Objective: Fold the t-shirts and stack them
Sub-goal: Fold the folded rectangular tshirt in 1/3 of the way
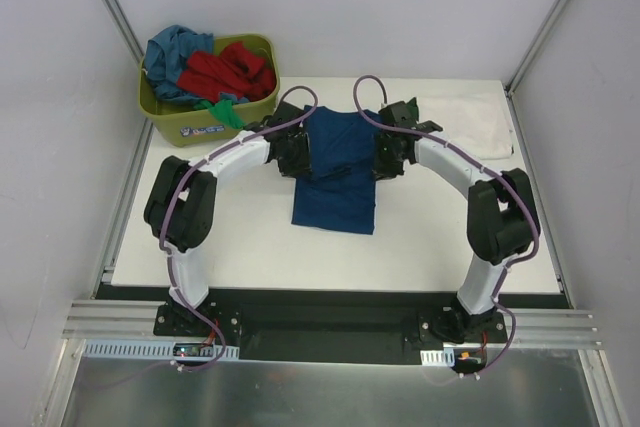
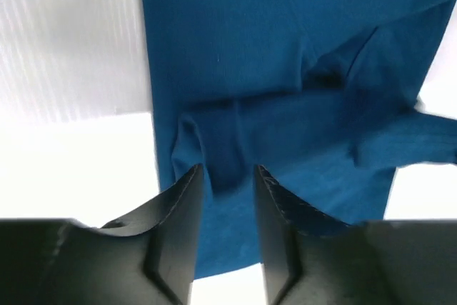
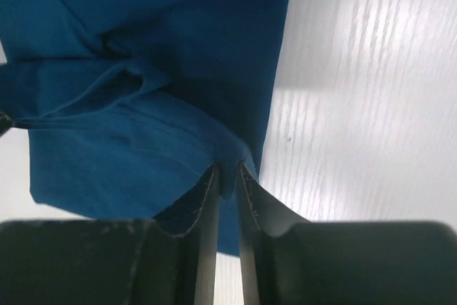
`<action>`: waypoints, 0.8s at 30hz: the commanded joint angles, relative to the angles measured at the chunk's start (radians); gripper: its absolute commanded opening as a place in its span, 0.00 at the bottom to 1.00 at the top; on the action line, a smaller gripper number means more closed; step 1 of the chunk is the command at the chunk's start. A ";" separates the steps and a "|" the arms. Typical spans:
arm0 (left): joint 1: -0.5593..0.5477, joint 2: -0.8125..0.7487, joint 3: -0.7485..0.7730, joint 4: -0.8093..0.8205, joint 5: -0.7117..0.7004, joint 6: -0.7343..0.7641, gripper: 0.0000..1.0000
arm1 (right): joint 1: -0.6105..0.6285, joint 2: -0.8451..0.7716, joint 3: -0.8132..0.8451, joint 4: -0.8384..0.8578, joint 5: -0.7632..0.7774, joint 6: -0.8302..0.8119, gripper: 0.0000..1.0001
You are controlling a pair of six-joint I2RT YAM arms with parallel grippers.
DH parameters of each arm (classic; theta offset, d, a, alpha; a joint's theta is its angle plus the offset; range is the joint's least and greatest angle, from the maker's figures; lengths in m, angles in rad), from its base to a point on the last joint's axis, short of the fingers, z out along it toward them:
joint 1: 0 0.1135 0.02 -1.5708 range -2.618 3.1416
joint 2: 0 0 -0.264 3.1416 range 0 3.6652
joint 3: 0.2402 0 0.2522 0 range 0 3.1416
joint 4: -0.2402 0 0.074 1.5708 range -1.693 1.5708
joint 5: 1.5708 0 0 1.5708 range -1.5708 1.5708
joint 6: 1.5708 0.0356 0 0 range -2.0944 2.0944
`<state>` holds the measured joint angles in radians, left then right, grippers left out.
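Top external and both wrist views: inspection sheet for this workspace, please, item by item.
surface: white table top, no spills seen.
job's things: blue cloth t-shirt laid flat at centre, sleeves folded inward; white folded tee far right; red tee, teal tee and green tee heaped in olive-green plastic tub.
clutter: that tub, far left corner; else nothing seen.
grippers: left gripper jaws parted over a shirt fold; right gripper pinching the shirt's edge.
cables: purple cables along both arms, looping at the wrists, none seen snagged.
surroundings: white walls; metal rail at near edge.
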<state>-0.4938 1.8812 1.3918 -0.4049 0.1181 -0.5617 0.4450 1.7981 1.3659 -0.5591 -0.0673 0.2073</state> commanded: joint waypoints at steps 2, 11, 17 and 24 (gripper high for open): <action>0.029 0.016 0.069 -0.002 0.072 0.042 0.69 | -0.032 0.032 0.099 -0.024 -0.031 -0.031 0.40; 0.028 -0.264 -0.187 0.023 0.069 -0.027 0.99 | -0.011 -0.190 -0.111 0.077 -0.158 -0.037 0.97; 0.024 -0.483 -0.491 0.101 0.071 -0.113 0.99 | 0.101 -0.154 -0.162 0.156 -0.233 -0.014 0.97; 0.024 -0.510 -0.616 0.205 0.071 -0.188 0.99 | 0.159 0.029 -0.027 0.202 -0.186 0.036 0.97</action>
<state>-0.4648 1.3815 0.8043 -0.3103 0.1795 -0.6807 0.6025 1.7508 1.2583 -0.4171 -0.2695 0.2016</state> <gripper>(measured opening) 0.992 0.968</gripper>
